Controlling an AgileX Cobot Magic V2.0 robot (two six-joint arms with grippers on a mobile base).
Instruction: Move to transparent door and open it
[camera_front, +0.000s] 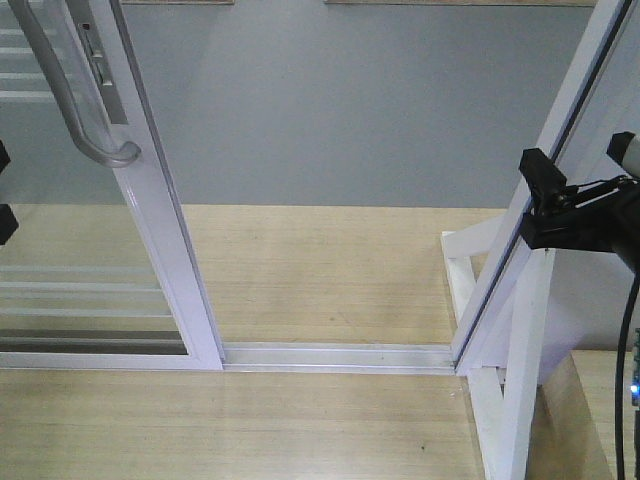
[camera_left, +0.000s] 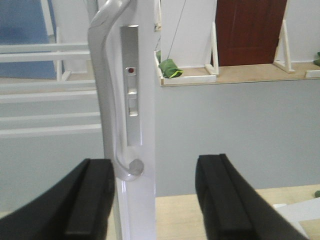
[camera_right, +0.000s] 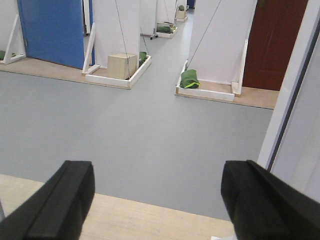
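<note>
The floor (camera_front: 330, 120) is grey past the doorway and wood (camera_front: 300, 270) close by. The door (camera_front: 160, 240) stands at the left, slid aside, so the track (camera_front: 340, 355) lies bare up to the white frame (camera_front: 560, 140) on the right. The handle (camera_front: 70, 90) curves down the door's edge. The left gripper (camera_left: 155, 200) is spread wide, back from the door, with nothing between its fingers. The right gripper (camera_right: 155, 200) is spread wide too and holds nothing.
</note>
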